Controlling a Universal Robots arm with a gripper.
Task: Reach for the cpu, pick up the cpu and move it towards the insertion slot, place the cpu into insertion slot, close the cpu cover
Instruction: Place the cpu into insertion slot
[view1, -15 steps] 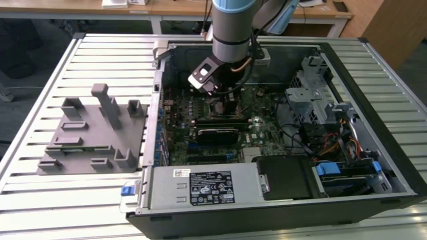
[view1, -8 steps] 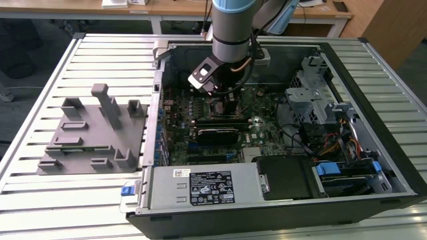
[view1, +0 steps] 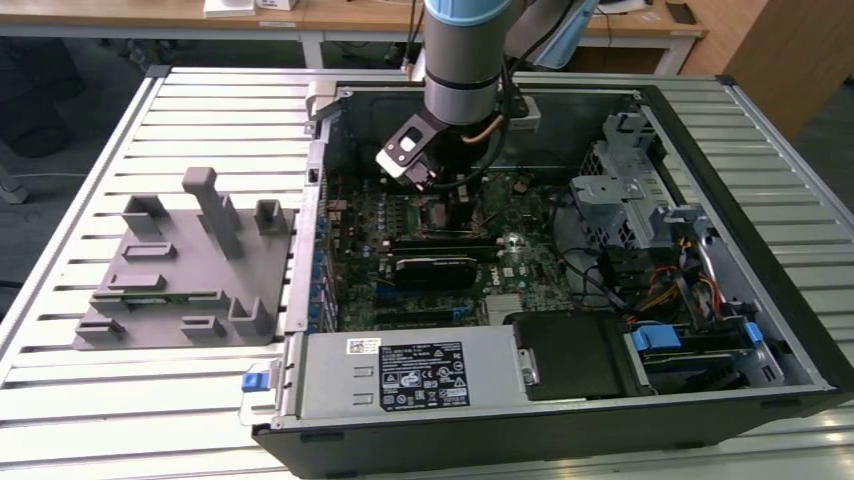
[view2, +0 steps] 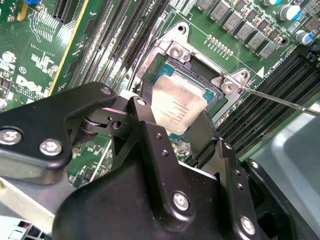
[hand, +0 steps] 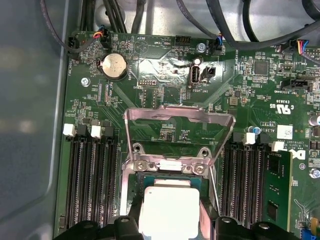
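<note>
In the exterior view my gripper (view1: 447, 205) hangs low inside the open computer case, over the green motherboard (view1: 521, 260). In both wrist views its black fingers (view2: 145, 107) flank the cpu (view2: 177, 107), a silvery square chip, and are shut on its two sides. The cpu (hand: 167, 210) sits slightly tilted right over the insertion slot (view2: 197, 62), whose dark frame shows around it. The cpu cover (hand: 177, 115) stands swung open on the far side of the slot, hinged at two screws. Its thin wire lever (view2: 280, 100) juts out to one side.
Long black memory slots (hand: 92, 175) run on both sides of the socket, with one memory stick (hand: 277, 185) fitted. A grey fixture plate (view1: 174, 270) lies on the table at the exterior view's left. A power supply (view1: 400, 375), drive cage (view1: 627, 190) and cables crowd the case.
</note>
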